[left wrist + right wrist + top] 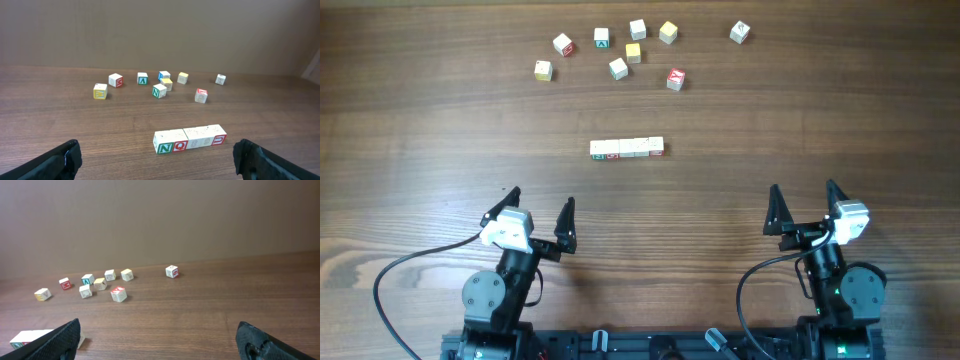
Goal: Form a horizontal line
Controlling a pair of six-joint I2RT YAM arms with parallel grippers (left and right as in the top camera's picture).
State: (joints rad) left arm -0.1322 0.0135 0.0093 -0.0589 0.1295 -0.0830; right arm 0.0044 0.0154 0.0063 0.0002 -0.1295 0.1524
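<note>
Two black two-finger grippers, the left gripper (540, 205) and the right gripper (803, 195), sit well above the brown wooden table (420, 130), jaws spread wide, holding nothing. Ahead and between them, nearer the left, lies the horizontal line (627, 148) of small whitish lettered cubes, touching side by side. Scattered single cubes (618, 68) lie beyond.

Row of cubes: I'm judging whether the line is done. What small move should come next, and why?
Probably draw the left pincer and right pincer back without touching the row: it already lies straight, cubes touching side by side, and both pincers are open, empty and short of it.
</note>
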